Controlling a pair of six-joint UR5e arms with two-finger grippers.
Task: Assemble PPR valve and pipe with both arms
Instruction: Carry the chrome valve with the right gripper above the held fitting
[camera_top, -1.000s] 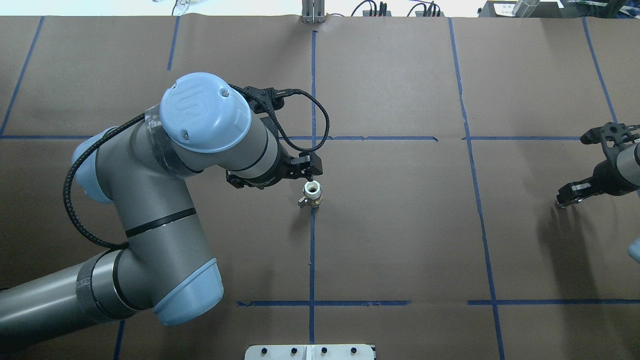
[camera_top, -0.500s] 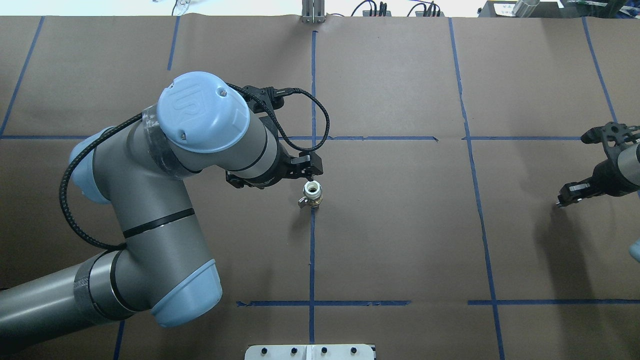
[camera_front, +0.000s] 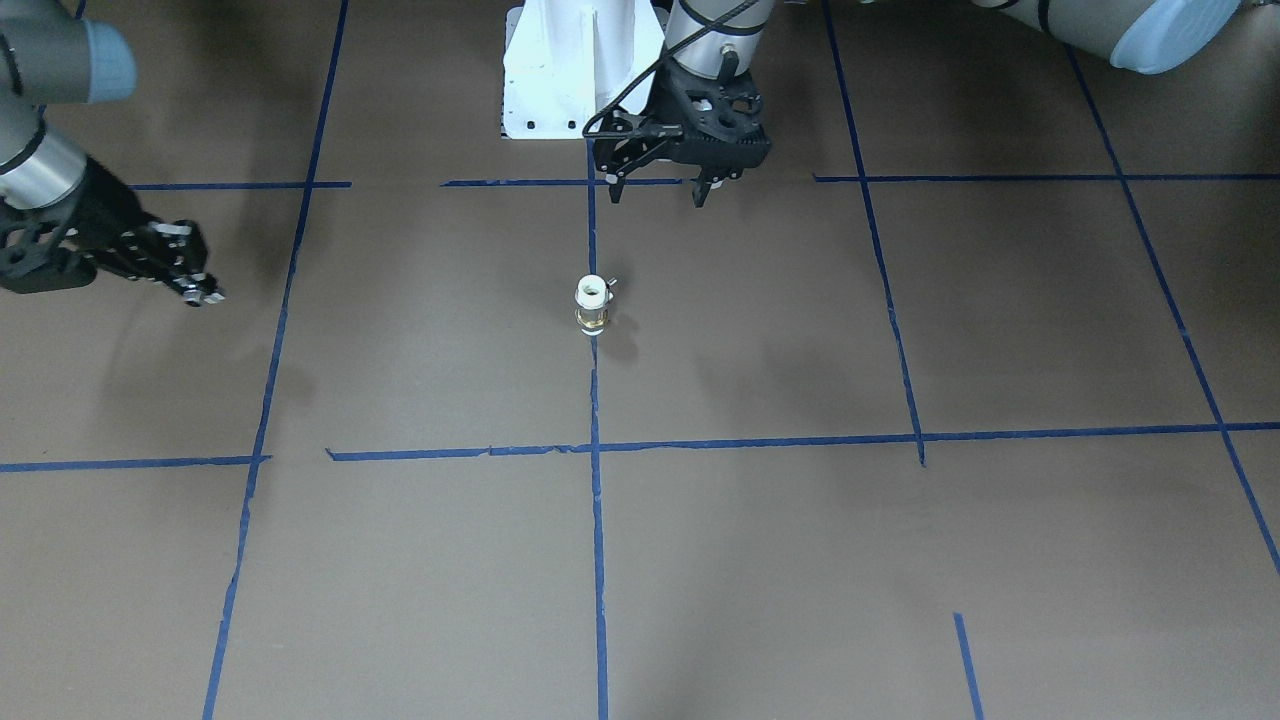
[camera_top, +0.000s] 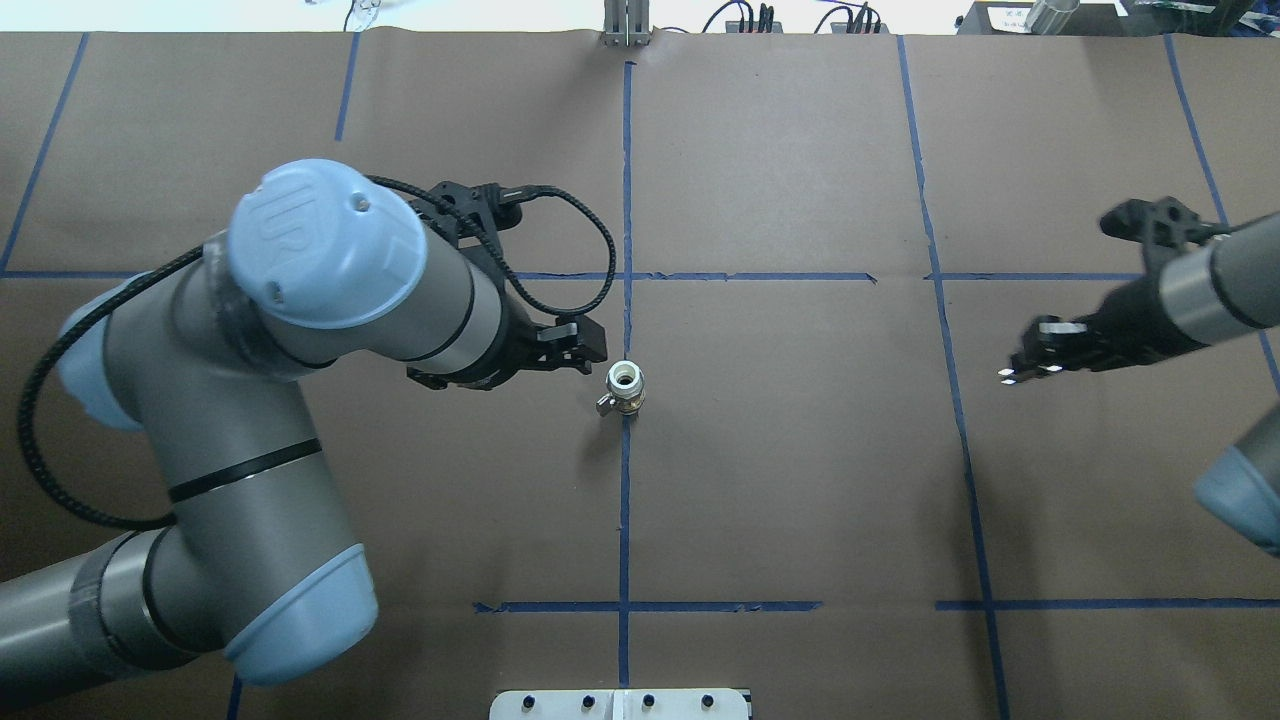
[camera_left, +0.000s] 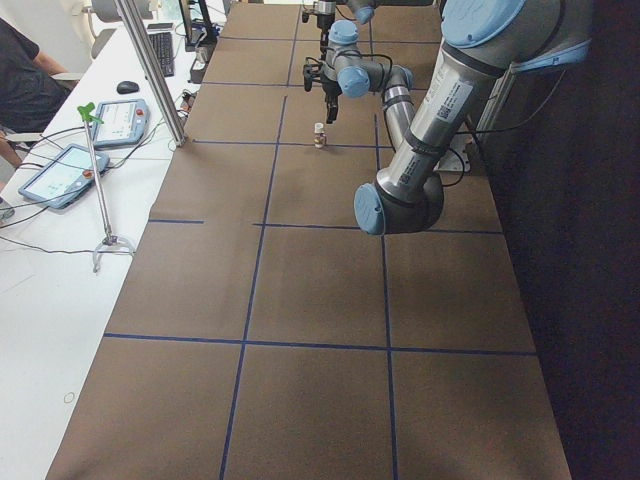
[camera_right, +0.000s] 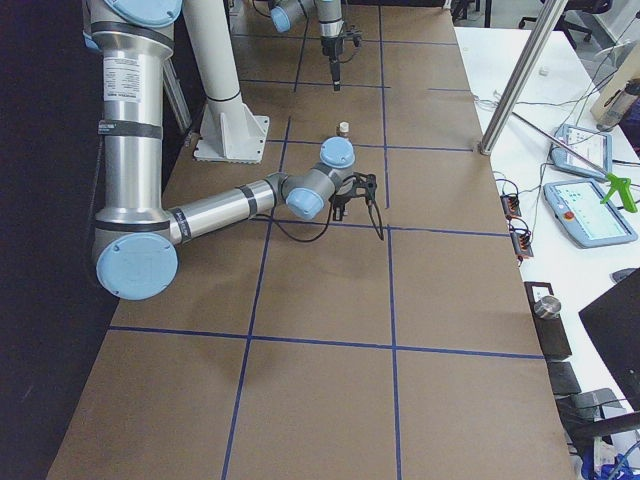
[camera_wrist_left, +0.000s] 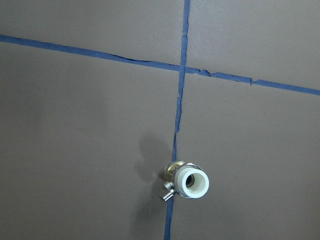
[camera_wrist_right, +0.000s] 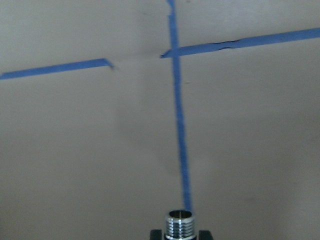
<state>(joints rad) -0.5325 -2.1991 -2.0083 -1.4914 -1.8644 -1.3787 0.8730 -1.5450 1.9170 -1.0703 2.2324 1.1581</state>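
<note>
Valve (camera_top: 625, 388) upright on table (camera_top: 800, 470), on blue tape line (camera_top: 624, 500). Left hand (camera_top: 592, 357) spread, empty, hovering near valve. Right hand (camera_top: 1012, 373) well apart, pinching threaded metal fitting (camera_wrist_right: 180, 226).

Overhead, opposite front, sides, sharing valve (camera_top: 624, 386)

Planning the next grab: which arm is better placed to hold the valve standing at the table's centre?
Left. The left claw hangs open and empty close by the valve, while the right claw is far off to the side and grips a threaded fitting.
</note>
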